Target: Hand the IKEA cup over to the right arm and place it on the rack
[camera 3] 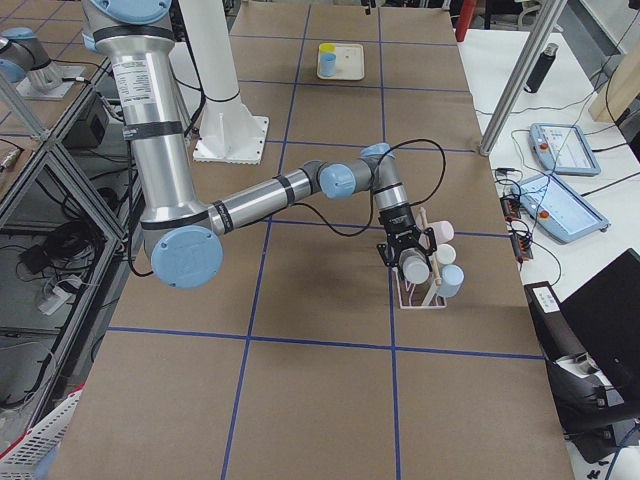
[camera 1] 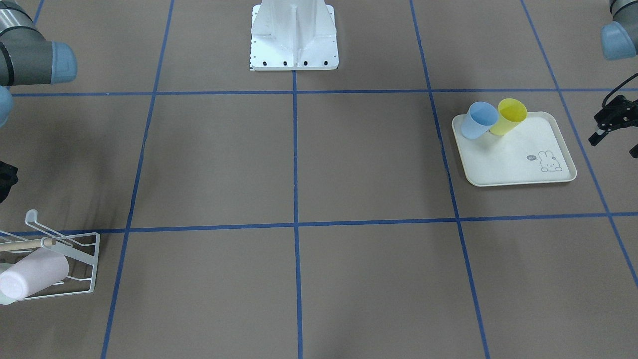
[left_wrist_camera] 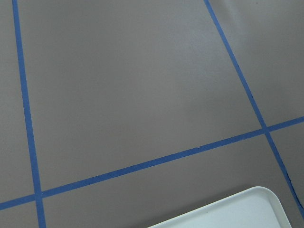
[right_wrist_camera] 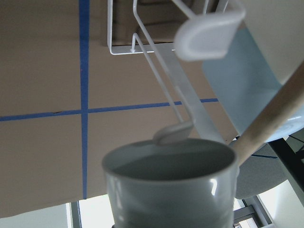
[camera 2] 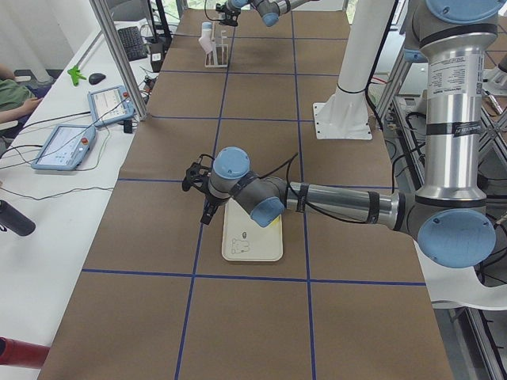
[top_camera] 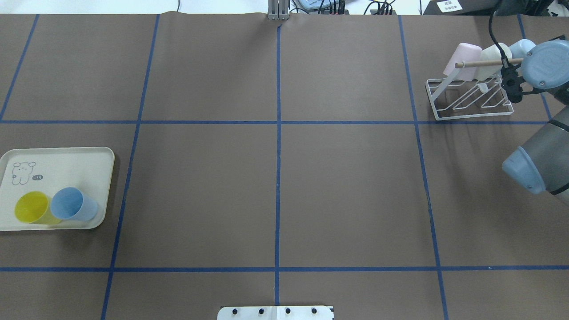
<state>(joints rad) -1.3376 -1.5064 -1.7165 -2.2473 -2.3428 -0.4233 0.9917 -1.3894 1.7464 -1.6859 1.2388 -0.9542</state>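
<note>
A pale whitish IKEA cup [right_wrist_camera: 171,190] fills the bottom of the right wrist view, its mouth turned toward a flat-tipped prong [right_wrist_camera: 173,134] of the white wire rack [top_camera: 471,116]. My right gripper [top_camera: 511,84] reaches into the rack from the right and is opening around this cup [camera 3: 413,270]; its fingers are hidden in the wrist view. Pink [top_camera: 462,55], cream [top_camera: 493,55] and light-blue [top_camera: 522,46] cups sit on the rack behind the wooden dowel [top_camera: 482,64]. My left gripper [camera 1: 614,142] hangs open with nothing in it, just beside the cream tray [camera 1: 518,169].
A blue cup [camera 1: 478,119] and a yellow cup [camera 1: 511,115] stand upright together on the tray. The white robot pedestal [camera 1: 294,40] is at the table's middle edge. A side table holds tablets [camera 2: 63,146], and a person [camera 2: 9,91] sits beyond it.
</note>
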